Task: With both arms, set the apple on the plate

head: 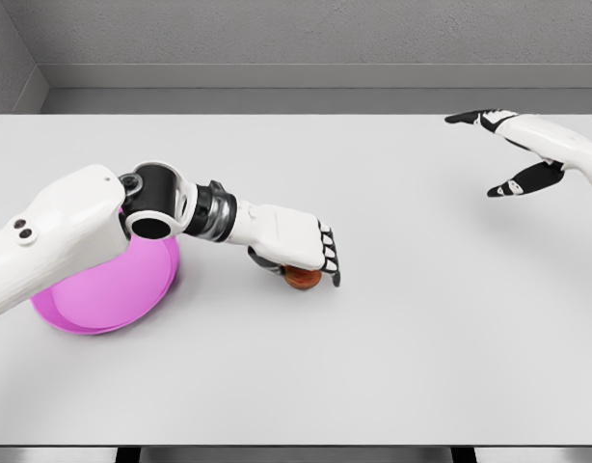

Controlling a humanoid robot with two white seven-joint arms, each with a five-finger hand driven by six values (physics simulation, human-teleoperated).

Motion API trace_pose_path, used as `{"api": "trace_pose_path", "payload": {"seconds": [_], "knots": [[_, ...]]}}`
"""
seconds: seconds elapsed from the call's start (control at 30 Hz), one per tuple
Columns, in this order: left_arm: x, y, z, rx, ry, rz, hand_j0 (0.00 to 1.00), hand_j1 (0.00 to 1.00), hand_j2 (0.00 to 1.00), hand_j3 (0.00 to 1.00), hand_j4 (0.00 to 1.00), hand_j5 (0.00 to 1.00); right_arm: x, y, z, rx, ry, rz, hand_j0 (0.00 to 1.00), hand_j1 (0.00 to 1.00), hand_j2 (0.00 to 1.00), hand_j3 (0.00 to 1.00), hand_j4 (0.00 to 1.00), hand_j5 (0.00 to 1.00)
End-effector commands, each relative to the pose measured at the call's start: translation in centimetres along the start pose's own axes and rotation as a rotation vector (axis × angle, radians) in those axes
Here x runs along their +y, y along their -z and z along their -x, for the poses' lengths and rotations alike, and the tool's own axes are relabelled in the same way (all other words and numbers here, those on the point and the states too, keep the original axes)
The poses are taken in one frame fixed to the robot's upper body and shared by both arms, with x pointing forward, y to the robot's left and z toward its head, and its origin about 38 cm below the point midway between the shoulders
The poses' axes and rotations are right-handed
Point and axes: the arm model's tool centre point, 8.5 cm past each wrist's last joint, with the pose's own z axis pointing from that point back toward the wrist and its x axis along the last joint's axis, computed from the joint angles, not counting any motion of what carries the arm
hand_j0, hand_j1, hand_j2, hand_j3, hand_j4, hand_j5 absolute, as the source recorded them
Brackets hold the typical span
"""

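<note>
Progress: early going, I'd judge. The apple [302, 278] is down on the bench [392, 357], not on the plate [108, 294], so the delivery is all to come.

Apple: only a sliver of reddish-orange shows, peeking out below the left robot hand [301, 253], a little to the right of the plate and clear of its rim.

Plate: magenta, round, sitting at the left of the bench, its upper part hidden behind the left forearm. Nothing visible on the part that shows.

Left robot hand: it is right over the apple, back of the hand toward the camera, fingers [329, 253] curled down over the far side, a dark thumb tucked low on the near-left. It looks closed around the fruit, though whether the grip is firm or merely cupping I can't say from here.

Left arm: sweeping in from the lower left, crossing over the plate, wrist reaching to the right.

Right robot hand [513, 152]: way out at the upper right, hovering well apart from the apple, fingers spread, thumb and fingers splayed wide, holding nothing.

What's left: by my reading, lift the apple, carry it left over the rim, set it down on the plate, and bring that right arm into play if both arms are to count.
</note>
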Motion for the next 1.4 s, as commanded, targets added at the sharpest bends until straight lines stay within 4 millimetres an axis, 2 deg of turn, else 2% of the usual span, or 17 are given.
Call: {"api": "trace_pose_path", "payload": {"seconds": [0.0,0.4,0.63,0.9,0.97,1.07,1.1,1.2,1.23,1.27,1.33,1.37], "knots": [[0.0,0.0,0.0,0.000,-0.003,-0.001,0.73,0.73,0.73,0.73,0.73,0.73,-0.1,0.0,0.0,-0.003,0.005,0.004,1.00,1.00,1.00,1.00,1.00,1.00],[-0.3,0.3,-0.2,-0.008,-0.003,0.010,0.73,0.73,0.73,0.73,0.73,0.73,0.4,0.9,-0.4,-0.021,0.018,0.008,1.00,1.00,1.00,1.00,1.00,1.00],[-0.7,0.4,-0.4,-0.015,-0.007,0.022,0.55,0.55,0.55,0.55,0.55,0.55,0.4,1.3,-0.6,-0.031,0.021,0.013,1.00,1.00,1.00,1.00,1.00,1.00],[-0.8,0.3,-0.4,-0.014,-0.007,0.023,0.43,0.43,0.43,0.43,0.43,0.43,0.4,1.2,-0.6,-0.029,0.019,0.012,1.00,1.00,1.00,1.00,1.00,1.00],[-0.7,0.1,-0.3,-0.012,-0.009,0.020,0.37,0.37,0.37,0.37,0.37,0.37,0.4,1.2,-0.6,-0.029,0.019,0.012,1.00,1.00,1.00,1.00,1.00,1.00],[-0.4,-0.7,-0.4,-0.009,-0.004,0.008,0.36,0.36,0.36,0.36,0.36,0.36,0.2,1.1,-0.5,-0.028,0.019,0.016,1.00,1.00,1.00,1.00,1.00,1.00],[-0.6,-2.4,-0.8,-0.008,-0.003,0.001,0.35,0.35,0.35,0.35,0.35,0.35,0.3,1.0,-0.5,-0.026,0.019,0.015,1.00,1.00,1.00,1.00,1.00,1.00],[-0.2,-9.9,-2.1,0.050,0.012,-0.040,0.35,0.35,0.35,0.35,0.35,0.35,0.4,1.0,-0.5,-0.025,0.020,0.012,1.00,1.00,1.00,1.00,1.00,1.00],[-0.4,-12.3,-1.7,0.090,-0.014,-0.055,0.35,0.35,0.35,0.35,0.35,0.35,0.4,1.0,-0.5,-0.025,0.020,0.012,1.00,1.00,1.00,1.00,1.00,1.00],[-0.6,-16.3,-0.8,0.170,-0.048,-0.072,0.35,0.35,0.35,0.35,0.35,0.35,0.4,1.0,-0.5,-0.024,0.021,0.011,1.00,1.00,1.00,1.00,1.00,1.00],[-1.1,-22.2,-0.3,0.293,-0.083,-0.076,0.35,0.35,0.35,0.35,0.35,0.35,0.5,0.9,-0.4,-0.021,0.021,0.008,1.00,1.00,1.00,1.00,1.00,1.00],[-1.7,-23.6,-0.3,0.325,-0.093,-0.059,0.35,0.35,0.35,0.35,0.35,0.35,0.5,0.9,-0.4,-0.021,0.021,0.008,1.00,1.00,1.00,1.00,1.00,1.00]]}}
